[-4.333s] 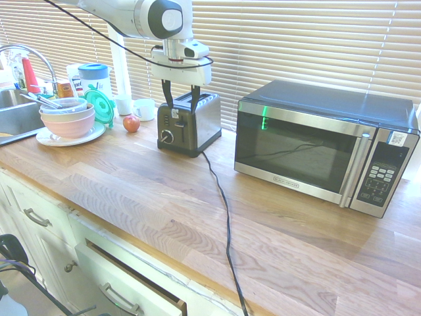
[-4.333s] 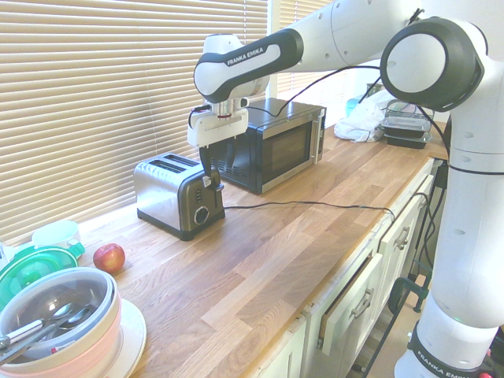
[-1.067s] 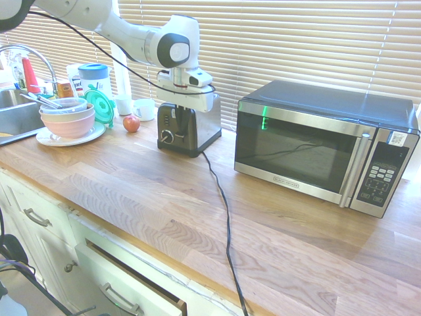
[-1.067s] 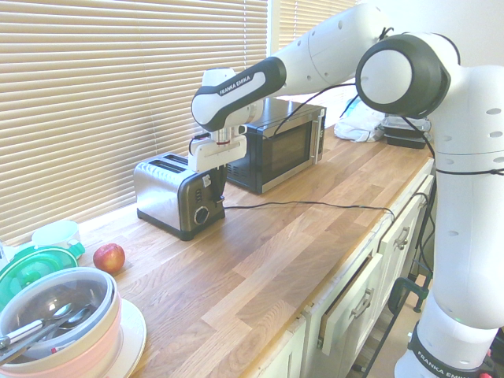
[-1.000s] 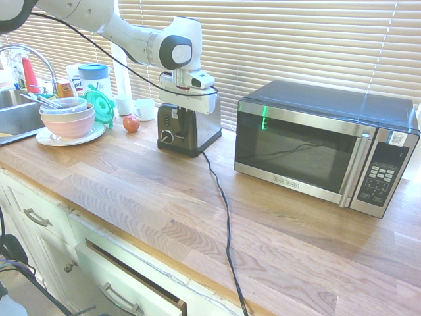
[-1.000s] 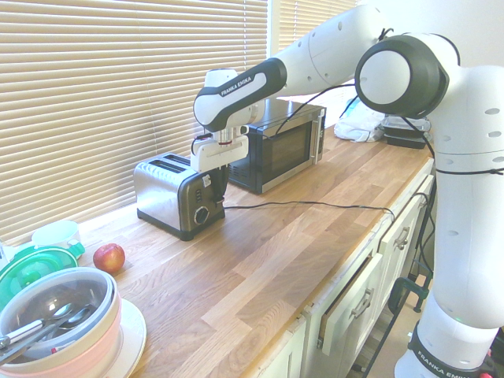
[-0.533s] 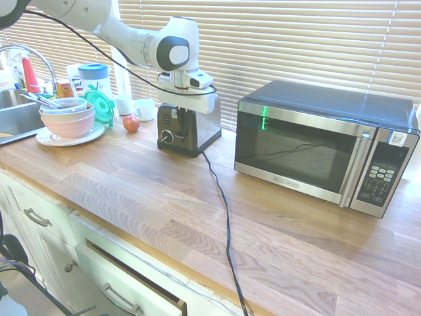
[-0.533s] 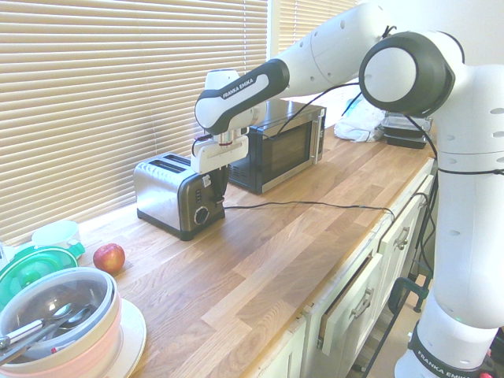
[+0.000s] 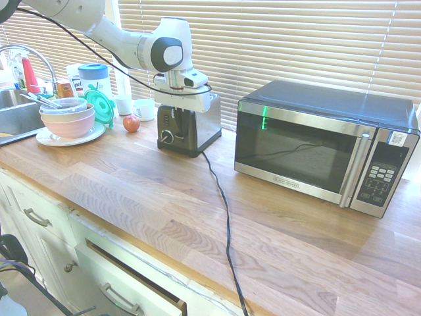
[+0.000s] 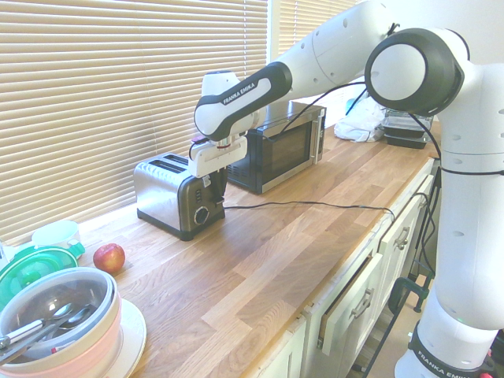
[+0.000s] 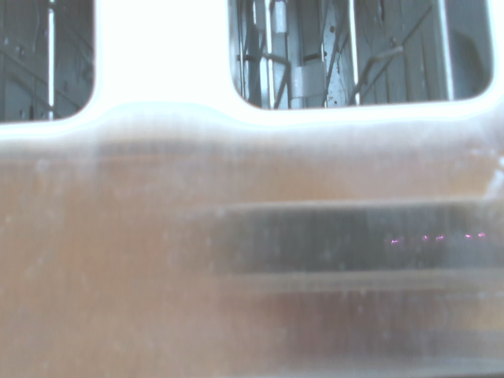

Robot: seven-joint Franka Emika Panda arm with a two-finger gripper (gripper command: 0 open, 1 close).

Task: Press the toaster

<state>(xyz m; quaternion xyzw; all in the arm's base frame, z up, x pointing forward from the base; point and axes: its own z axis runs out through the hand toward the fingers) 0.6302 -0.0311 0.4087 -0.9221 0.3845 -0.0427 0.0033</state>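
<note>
Your gripper (image 10: pixel 211 183) sits fingers closed against the toaster (image 10: pixel 175 194) lever end near the table's back edge, making one blunt tip for pressing.

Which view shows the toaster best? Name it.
The second exterior view: the toaster shows both slots, steel side and knob. The first exterior view has its top hidden by the arm; the wrist view shows only blurred slots.

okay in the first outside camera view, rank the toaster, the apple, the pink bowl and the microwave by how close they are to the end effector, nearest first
1. The toaster: directly under the end effector, at its black end panel.
2. The apple: on the counter just beyond the toaster, toward the sink side.
3. The microwave: on the opposite side; its near edge is only slightly farther than the apple.
4. The pink bowl: farthest, along the sink side, on a white plate.
</note>
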